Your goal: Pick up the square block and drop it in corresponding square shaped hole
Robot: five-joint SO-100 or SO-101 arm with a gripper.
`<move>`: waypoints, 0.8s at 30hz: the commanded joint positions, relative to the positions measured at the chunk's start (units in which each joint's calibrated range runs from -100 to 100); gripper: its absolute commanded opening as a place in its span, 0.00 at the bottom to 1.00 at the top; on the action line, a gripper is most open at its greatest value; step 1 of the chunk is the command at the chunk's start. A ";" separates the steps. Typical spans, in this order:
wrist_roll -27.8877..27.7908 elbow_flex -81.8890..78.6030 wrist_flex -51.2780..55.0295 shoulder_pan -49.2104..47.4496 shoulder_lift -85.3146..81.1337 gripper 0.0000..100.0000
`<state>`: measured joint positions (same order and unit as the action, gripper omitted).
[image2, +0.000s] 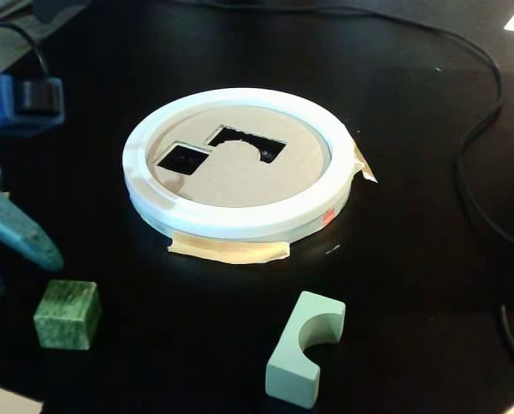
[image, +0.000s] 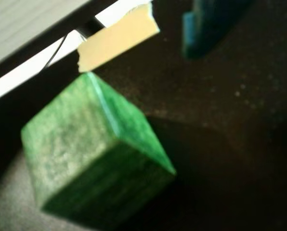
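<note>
In the wrist view I see one blue fingertip [image: 208,29] of my gripper at the top edge, blurred and hanging over the black table [image: 240,144]. Only that one tip shows here, so from this view I cannot tell how far the jaws stand apart. The square block [image: 93,154] fills the lower left, resting on the table well apart from the fingertip, a strip of tan tape [image: 117,38] just above it.

In the fixed view the gripper [image2: 11,226] enters from the left edge as a blue pointed finger reaching down toward the table; it holds nothing, and I still cannot tell its opening. The square block sits just below and right of that tip, near but apart. The square shaped hole [image2: 181,159] lies in the tan round board [image2: 240,185] with its white ring, well apart from the block. A pale mint notched block [image2: 302,354] lies in front of the board.
</note>
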<state>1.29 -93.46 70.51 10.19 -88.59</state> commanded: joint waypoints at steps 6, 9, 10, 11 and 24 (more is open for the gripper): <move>0.20 1.02 -1.42 -0.70 -0.31 1.00; 0.20 1.11 -1.42 -1.08 -0.31 1.00; 0.20 1.11 -1.42 -1.08 -0.31 1.00; 0.20 1.29 -1.42 -1.08 -0.31 1.00; -0.24 7.85 -1.52 -1.45 0.59 1.00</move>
<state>1.29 -92.68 70.51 9.79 -88.50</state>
